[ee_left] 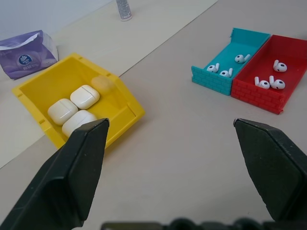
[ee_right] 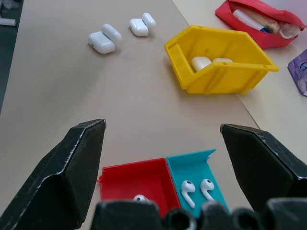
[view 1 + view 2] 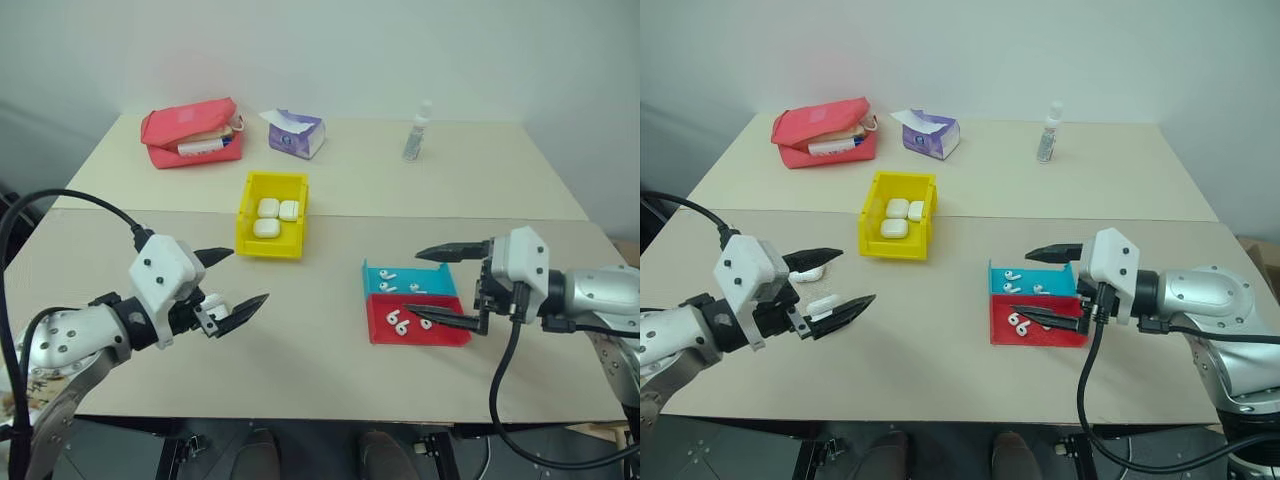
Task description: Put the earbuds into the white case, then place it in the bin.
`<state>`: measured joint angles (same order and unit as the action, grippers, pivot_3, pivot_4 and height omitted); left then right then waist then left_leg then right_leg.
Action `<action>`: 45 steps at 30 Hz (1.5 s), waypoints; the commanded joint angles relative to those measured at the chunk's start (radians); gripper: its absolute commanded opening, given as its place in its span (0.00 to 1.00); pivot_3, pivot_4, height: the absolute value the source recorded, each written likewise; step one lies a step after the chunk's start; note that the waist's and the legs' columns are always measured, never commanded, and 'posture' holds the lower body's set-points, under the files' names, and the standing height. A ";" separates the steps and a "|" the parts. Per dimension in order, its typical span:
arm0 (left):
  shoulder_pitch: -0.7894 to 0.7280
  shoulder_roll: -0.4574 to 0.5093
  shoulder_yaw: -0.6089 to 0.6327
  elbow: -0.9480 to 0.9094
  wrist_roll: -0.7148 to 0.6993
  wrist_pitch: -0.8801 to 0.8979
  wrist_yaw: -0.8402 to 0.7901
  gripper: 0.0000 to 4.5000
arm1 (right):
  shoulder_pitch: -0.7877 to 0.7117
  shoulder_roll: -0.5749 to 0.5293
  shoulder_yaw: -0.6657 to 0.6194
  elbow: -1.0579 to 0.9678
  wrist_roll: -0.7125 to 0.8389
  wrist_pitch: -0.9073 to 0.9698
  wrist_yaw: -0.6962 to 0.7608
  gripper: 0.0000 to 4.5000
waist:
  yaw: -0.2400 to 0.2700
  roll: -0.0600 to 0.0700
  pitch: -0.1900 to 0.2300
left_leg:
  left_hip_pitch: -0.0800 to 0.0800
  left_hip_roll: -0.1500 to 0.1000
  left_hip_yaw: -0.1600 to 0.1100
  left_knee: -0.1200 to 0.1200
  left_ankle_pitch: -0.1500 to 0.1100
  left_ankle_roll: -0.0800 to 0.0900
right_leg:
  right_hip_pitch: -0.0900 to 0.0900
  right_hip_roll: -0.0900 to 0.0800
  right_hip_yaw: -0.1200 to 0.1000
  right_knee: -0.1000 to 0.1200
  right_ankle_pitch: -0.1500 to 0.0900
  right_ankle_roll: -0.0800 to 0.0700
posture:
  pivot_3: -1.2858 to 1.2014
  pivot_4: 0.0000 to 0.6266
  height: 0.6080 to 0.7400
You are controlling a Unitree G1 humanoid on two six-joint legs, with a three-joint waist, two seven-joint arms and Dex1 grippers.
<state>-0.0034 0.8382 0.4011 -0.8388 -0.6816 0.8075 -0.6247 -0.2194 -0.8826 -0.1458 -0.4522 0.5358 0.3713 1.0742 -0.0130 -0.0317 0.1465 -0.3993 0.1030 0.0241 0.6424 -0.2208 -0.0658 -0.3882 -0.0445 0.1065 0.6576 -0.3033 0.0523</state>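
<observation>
Both pincers, left point(image 3: 830, 280) and right point(image 3: 1052, 285), hang apart, empty; the tiny glossy earbuds point(image 3: 400, 324) (in shallow trays) could slip from a pinch.

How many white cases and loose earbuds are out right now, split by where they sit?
3 closed white cases in the yellow bin
2 open white cases on the table beside the bin
3 earbuds in the teal tray
3 earbuds in the red tray
Total: 5 cases, 6 earbuds, 11 items
</observation>
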 commanded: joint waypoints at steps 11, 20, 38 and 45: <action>-0.029 0.146 0.140 0.074 -0.146 0.078 -0.095 1.00 | 0.001 0.003 -0.036 -0.035 0.023 -0.007 -0.017 0.99 | -0.001 0.000 0.000 | 0.000 0.000 0.000 0.000 0.000 0.000 | 0.000 0.000 0.000 0.000 0.000 0.000 | 0.52 0.24 1.00; 0.104 0.294 0.240 0.032 -0.030 0.166 -0.098 1.00 | -0.036 0.030 -0.005 -0.017 0.022 0.000 -0.021 0.99 | -0.003 -0.001 0.000 | 0.000 0.000 0.000 -0.001 0.000 0.000 | -0.001 0.000 0.000 0.000 0.000 0.000 | 0.52 0.24 1.00; 0.042 0.563 0.036 0.208 -0.002 0.550 -0.127 1.00 | -0.044 0.073 0.036 -0.029 0.003 -0.005 -0.044 0.99 | 0.000 -0.002 0.002 | -0.001 0.000 0.001 -0.002 0.000 0.000 | -0.004 0.000 0.000 0.001 -0.001 -0.002 | 0.52 0.24 1.00; -0.116 0.475 -0.059 0.198 -0.015 0.638 -0.048 1.00 | 0.007 0.075 0.026 -0.063 0.000 -0.014 -0.072 0.99 | 0.001 -0.003 0.002 | -0.005 0.000 0.001 -0.002 0.000 0.000 | -0.007 0.000 0.000 0.001 -0.001 -0.002 | 0.52 0.24 1.00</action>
<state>-0.0997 1.3147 0.3298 -0.6269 -0.7014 1.4320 -0.6891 -0.2118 -0.8076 -0.0937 -0.4803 0.5320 0.3742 1.0146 -0.0116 -0.0345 0.1489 -0.4047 0.1032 0.0248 0.6401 -0.2209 -0.0659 -0.3956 -0.0444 0.1062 0.6587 -0.3042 0.0507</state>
